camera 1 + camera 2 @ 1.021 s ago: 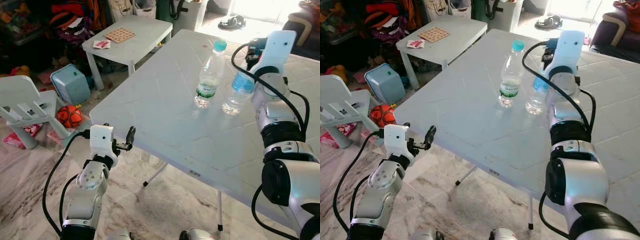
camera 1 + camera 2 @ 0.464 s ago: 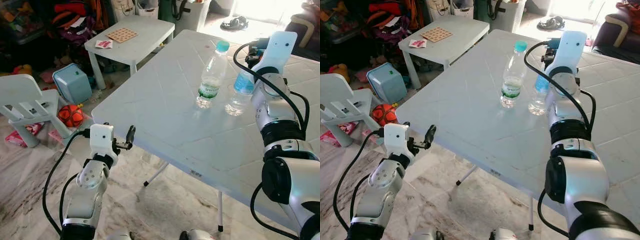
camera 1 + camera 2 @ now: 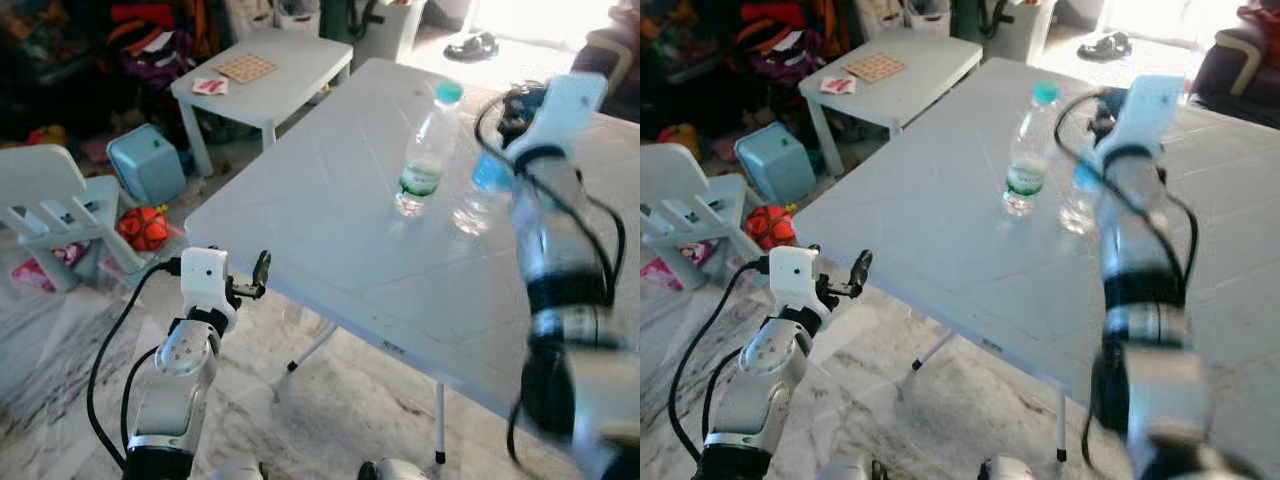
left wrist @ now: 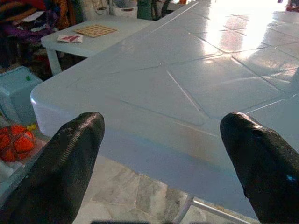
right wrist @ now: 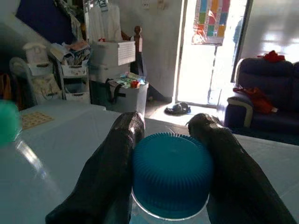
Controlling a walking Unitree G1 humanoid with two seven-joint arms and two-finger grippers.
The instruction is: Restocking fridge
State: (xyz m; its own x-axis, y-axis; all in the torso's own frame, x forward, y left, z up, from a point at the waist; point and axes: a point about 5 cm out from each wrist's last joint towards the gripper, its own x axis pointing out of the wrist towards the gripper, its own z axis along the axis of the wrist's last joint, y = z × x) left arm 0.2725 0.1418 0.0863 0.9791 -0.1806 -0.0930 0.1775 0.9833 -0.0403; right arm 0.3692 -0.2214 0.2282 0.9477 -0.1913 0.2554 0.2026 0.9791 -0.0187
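Right gripper (image 5: 170, 140): two black fingers (image 5: 110, 172) closed on either side of the blue cap (image 5: 172, 173) of one blue-labelled water bottle (image 3: 480, 190), which stands upright on the large white table (image 3: 330, 230). Just beside it stands a second bottle, green-labelled with a teal cap (image 3: 425, 150), two bottles in all, both around the table's middle. Left gripper (image 4: 163, 158): fingers spread wide and holding nothing, held near the table's near corner; beyond lie one small white table (image 3: 265, 80), one white child's chair (image 3: 50, 195), one blue bin (image 3: 145, 165) and one orange ball (image 3: 140, 228).
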